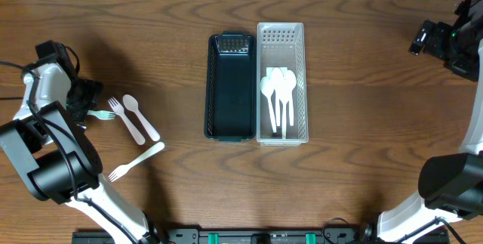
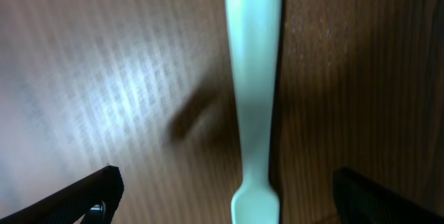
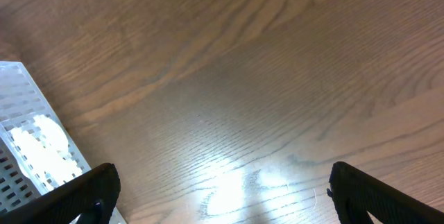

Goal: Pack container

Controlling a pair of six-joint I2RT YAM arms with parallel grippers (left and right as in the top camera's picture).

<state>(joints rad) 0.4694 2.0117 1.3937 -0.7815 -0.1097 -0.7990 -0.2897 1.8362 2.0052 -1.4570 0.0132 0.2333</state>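
A black tray (image 1: 230, 85) and a clear perforated tray (image 1: 281, 40) stand side by side at the table's middle. The clear tray holds several white spoons (image 1: 278, 85). At the left lie a pale utensil (image 1: 102, 114), a white fork (image 1: 124, 122), a white spoon (image 1: 143, 119) and another white fork (image 1: 136, 161). My left gripper (image 1: 87, 106) is open and low over the pale utensil's handle (image 2: 253, 78), which runs between the fingers (image 2: 229, 200) untouched. My right gripper (image 1: 423, 40) is open and empty at the far right, over bare wood (image 3: 222, 196).
The clear tray's corner shows at the left edge of the right wrist view (image 3: 35, 148). The black tray has a ribbed end (image 1: 232, 44) at its far side. Bare wooden table lies between the trays and the right arm.
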